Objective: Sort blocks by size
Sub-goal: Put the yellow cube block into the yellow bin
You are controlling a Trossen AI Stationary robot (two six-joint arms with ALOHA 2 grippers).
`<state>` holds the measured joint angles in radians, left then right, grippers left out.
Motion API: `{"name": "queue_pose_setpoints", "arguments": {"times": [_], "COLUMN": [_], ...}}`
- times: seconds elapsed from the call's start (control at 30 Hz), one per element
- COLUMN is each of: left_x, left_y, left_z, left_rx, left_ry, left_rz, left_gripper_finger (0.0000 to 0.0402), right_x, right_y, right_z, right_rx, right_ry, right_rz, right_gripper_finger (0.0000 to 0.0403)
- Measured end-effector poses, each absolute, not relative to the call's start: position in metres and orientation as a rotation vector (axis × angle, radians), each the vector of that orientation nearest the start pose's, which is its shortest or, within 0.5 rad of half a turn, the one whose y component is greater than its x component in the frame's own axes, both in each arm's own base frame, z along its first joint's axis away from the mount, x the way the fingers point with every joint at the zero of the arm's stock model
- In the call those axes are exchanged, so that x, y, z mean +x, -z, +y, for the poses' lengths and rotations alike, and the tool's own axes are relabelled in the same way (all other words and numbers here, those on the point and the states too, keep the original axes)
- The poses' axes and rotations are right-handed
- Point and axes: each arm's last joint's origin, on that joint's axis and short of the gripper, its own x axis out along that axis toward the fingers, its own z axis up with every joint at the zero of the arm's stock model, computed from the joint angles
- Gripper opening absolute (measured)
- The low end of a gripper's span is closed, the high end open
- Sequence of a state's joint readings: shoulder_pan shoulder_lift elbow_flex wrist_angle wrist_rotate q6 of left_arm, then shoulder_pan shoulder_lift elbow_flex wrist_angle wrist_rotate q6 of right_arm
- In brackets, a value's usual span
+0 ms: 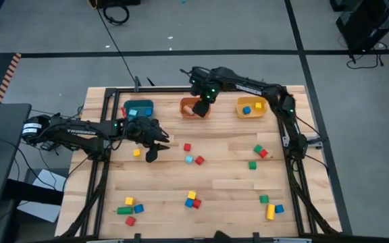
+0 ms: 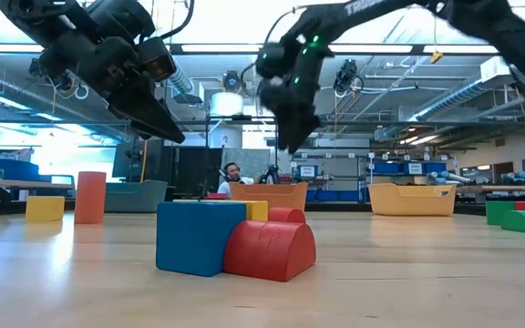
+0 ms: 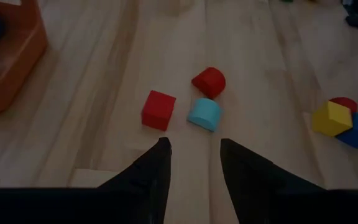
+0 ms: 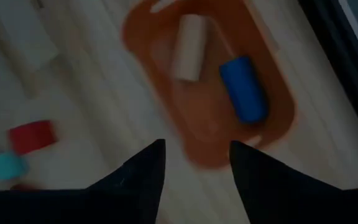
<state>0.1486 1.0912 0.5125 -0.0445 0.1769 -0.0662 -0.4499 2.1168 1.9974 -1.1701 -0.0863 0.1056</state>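
Right wrist view looks down past the right gripper [image 4: 192, 163], whose two dark fingers stand apart with nothing between them. It hangs over the orange bin [image 4: 272, 74], and inside that bin lie a blue bar [image 4: 243, 88] and a pale wooden-looking bar [image 4: 188, 47]. In the high view the right gripper [image 1: 202, 102] sits above this bin at the far edge of the table [image 1: 221, 182], between the teal bin [image 1: 139, 108] and the yellow bin [image 1: 251, 106]. The yellow bin has a small blue block and a small yellow block in it. The left gripper [image 1: 151, 154] hangs over the table in front of the teal bin, tilted down. Its fingers [image 3: 151, 174] are a little apart and hold nothing. Just ahead of them on the wood lie a red cube [image 3: 158, 109], a light blue block [image 3: 204, 114] and a red rounded block [image 3: 209, 81], close together. A yellow cube [image 1: 137, 153] lies just beside the left gripper. More blocks are spread over the table: a red and green group [image 1: 258, 152] near the right side, a yellow, blue and red bunch [image 1: 192, 199] at the near middle, some [image 1: 128, 206] at the near left corner and some [image 1: 271, 205] at the near right corner.
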Motion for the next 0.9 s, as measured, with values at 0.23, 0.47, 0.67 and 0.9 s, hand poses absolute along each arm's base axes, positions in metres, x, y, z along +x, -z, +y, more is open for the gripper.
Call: {"name": "queue_pose_setpoints", "arguments": {"times": [0.23, 0.47, 0.67, 0.9], "left_x": [0.212, 0.21, 0.214, 0.209], "left_y": [-0.197, -0.205, -0.244, -0.298], "left_z": [0.025, 0.024, 0.019, 0.004], "left_rx": [-0.177, -0.113, -0.052, -0.188], "left_ry": [0.056, 0.004, -0.193, -0.447], "left_rz": [0.626, 0.765, 0.821, 0.798], "left_gripper_finger": [0.0147, 0.0147, 0.0147, 0.0147], "right_x": [0.361, 0.299, 0.253, 0.222], "right_y": [-0.283, -0.271, -0.258, -0.244], "right_z": [-0.105, -0.006, 0.047, 0.07], "right_rx": [0.465, 0.585, 0.71, 0.703], "right_ry": [0.479, 0.574, 0.643, 0.69], "right_rz": [1.076, 0.909, 0.813, 0.783], "right_gripper_finger": [0.0168, 0.0167, 0.016, 0.0158]}}
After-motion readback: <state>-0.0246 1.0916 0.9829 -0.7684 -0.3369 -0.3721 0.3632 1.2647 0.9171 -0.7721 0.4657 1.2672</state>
